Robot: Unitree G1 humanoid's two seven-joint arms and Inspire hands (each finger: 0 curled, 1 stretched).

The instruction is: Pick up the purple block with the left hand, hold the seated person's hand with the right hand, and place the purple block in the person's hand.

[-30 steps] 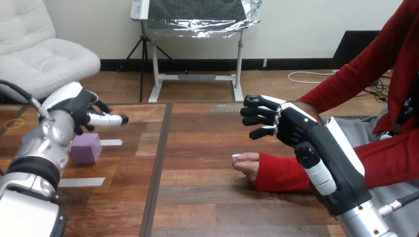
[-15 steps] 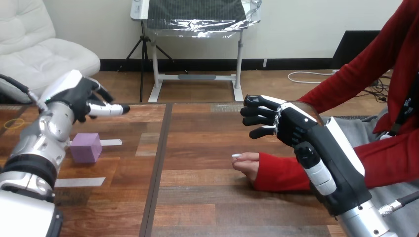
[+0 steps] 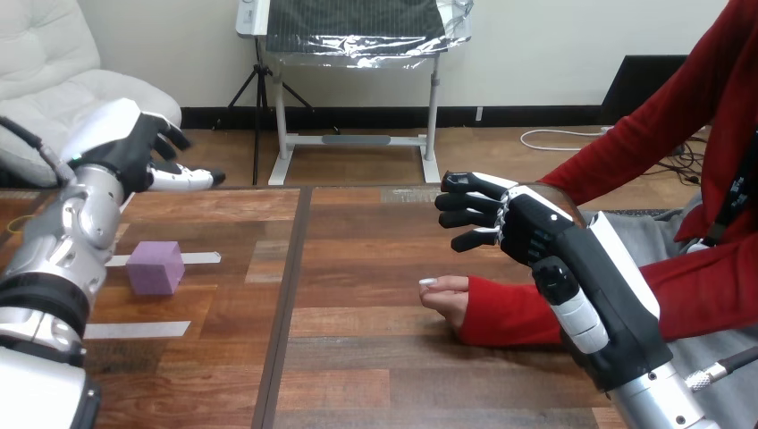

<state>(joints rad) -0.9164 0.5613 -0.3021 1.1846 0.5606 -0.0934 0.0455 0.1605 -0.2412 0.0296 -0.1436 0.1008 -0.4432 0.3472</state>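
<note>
The small purple cube-shaped block (image 3: 155, 266) stands on the dark brown wooden table (image 3: 357, 357), in the left part of it. It is just beside a short strip of white tape (image 3: 201, 258), which runs behind it and shows on both sides. A second strip of white tape (image 3: 138, 330) lies nearer to the robot, apart from the block. Nothing touches the block.

The robot's left hand (image 3: 125, 147) hangs in the air over the far left part of the table, beyond the block and well apart from it. Its fingers (image 3: 183, 179) are loose and spread. One of them points straight to the right and the others are lightly bent, and they hold nothing.

The robot's right hand (image 3: 527, 228) is in the air over the right half of the table, with its back turned toward the camera. Its fingers (image 3: 465, 201) point to the left, a little bent and set apart from each other, and they hold nothing.

The person's hand (image 3: 445, 297), coming out of a red sleeve (image 3: 509, 313), rests on the table below the right hand's fingers and nearer to the robot. The two hands do not touch. From this view I cannot tell if the person's palm is turned up.
</note>
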